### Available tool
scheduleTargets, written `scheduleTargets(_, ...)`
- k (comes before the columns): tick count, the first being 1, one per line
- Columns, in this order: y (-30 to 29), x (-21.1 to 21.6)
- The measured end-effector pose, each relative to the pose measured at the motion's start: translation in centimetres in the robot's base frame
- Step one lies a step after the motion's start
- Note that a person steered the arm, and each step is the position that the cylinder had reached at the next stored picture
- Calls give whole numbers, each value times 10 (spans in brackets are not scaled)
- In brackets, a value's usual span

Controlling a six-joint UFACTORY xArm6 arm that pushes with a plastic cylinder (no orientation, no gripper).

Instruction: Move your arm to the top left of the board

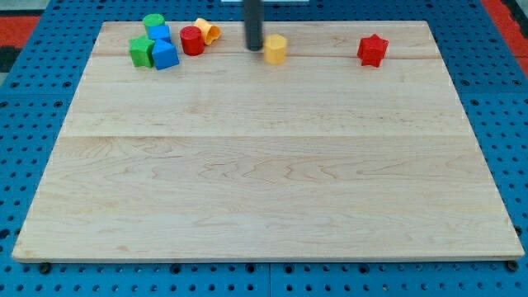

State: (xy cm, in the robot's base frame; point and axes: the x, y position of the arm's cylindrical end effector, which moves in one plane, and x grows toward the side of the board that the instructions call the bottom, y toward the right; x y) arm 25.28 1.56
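Observation:
My dark rod comes down from the view's top, and my tip point(253, 49) rests on the wooden board point(264, 165) near its top edge, a little left of centre. It stands right beside the left side of a yellow hexagonal block point(275, 49). A cluster sits at the board's top left: a green block point(153, 21), a blue block point(159, 35), a green star-like block point(141, 51), a blue cube point(165, 55), a red cylinder point(192, 40) and a yellow-orange block point(206, 30). My tip is to the right of this cluster.
A red star-shaped block point(372, 50) lies near the board's top right. The board lies on a blue perforated surface point(25, 124).

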Motion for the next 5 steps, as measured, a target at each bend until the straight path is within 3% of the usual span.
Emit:
scheduleTargets(1, 29, 12)
scheduleTargets(2, 7, 9)
scheduleTargets(3, -18, 45)
scheduleTargets(4, -82, 72)
scheduleTargets(5, -181, 64)
